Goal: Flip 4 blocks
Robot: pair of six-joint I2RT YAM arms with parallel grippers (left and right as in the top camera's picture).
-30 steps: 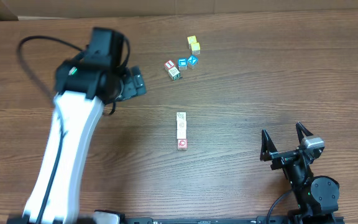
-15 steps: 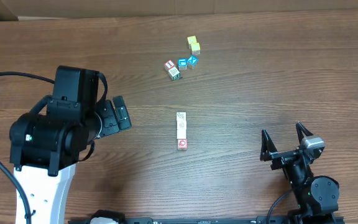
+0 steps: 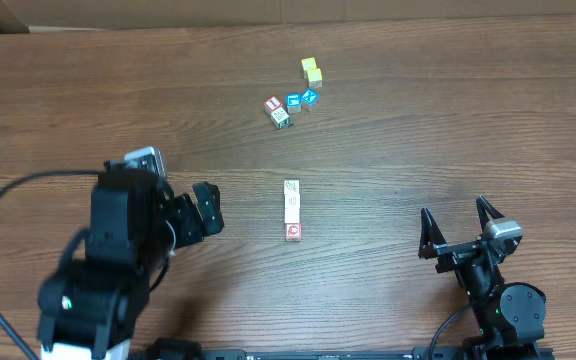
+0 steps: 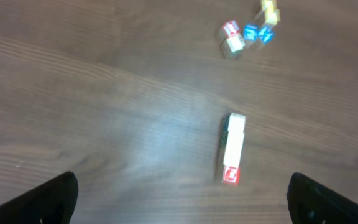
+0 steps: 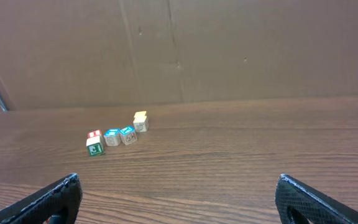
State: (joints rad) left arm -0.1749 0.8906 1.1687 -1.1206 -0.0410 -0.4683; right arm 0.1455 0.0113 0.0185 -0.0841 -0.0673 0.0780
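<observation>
Remote view, overhead feed: the four blocks (image 3: 291, 210) lie end to end in one short row on the table (image 3: 418, 130). They touch one another, and a red-framed face shows at the end nearest the arms.

My left gripper (image 3: 198, 212) sits to the left of that row, near it but not touching. Its jaws are spread as wide as they go and hold nothing. In the left wrist view the row (image 4: 232, 149) lies ahead of the fingertips (image 4: 55, 202), in line with the gap between them and a little right of centre.

My right gripper (image 3: 458, 232) stands well to the right of the row and closer to the arms' edge. Its jaws are also fully spread and empty.

Beyond the row's far end, well apart from it, is a loose cluster of cubes (image 3: 294, 102): one red-and-white, one with green lettering, two blue and two yellow.
</observation>
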